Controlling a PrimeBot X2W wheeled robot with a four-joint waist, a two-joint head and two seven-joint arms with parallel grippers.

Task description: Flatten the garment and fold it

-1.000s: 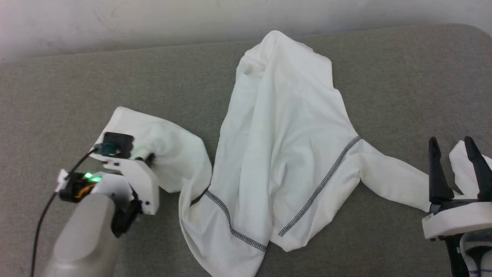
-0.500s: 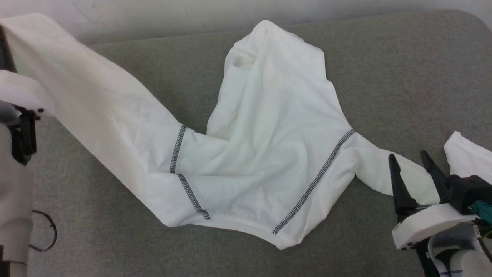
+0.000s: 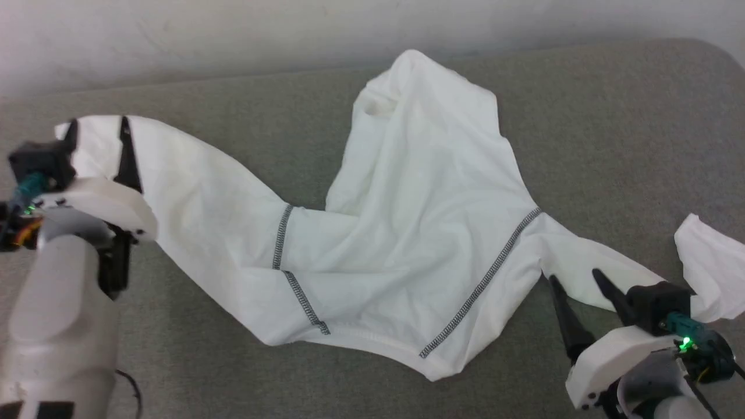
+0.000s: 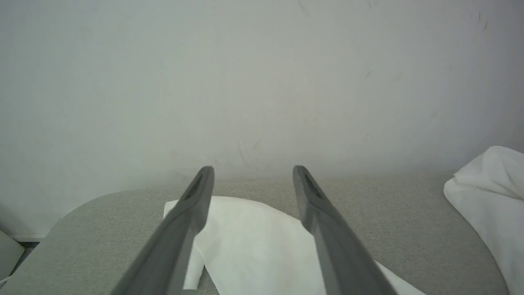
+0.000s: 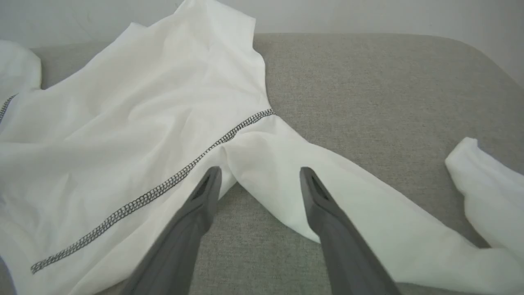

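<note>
The shirt lies across the middle of the bench, its body bunched and peaked toward the far edge and its collar side toward the near edge. A second ago its left sleeve was crumpled beside the body; now that sleeve is drawn out long toward the far left corner and lies nearly flat. The left end effector hovers over the cuff with its fingers apart, nothing between them. This suggests the left side is spread and that the body and the other sleeve remain to be flattened before any fold. The right sleeve runs toward the near right corner, and its end is turned back on itself. The right end effector has come in from that end to the armpit, its fingers also apart and empty. The cloth is thin, white and softly creased, with dark zigzag stitching along the shoulder seams. The bench cover is a coarse grey weave with rounded corners, set against a pale wall.
</note>
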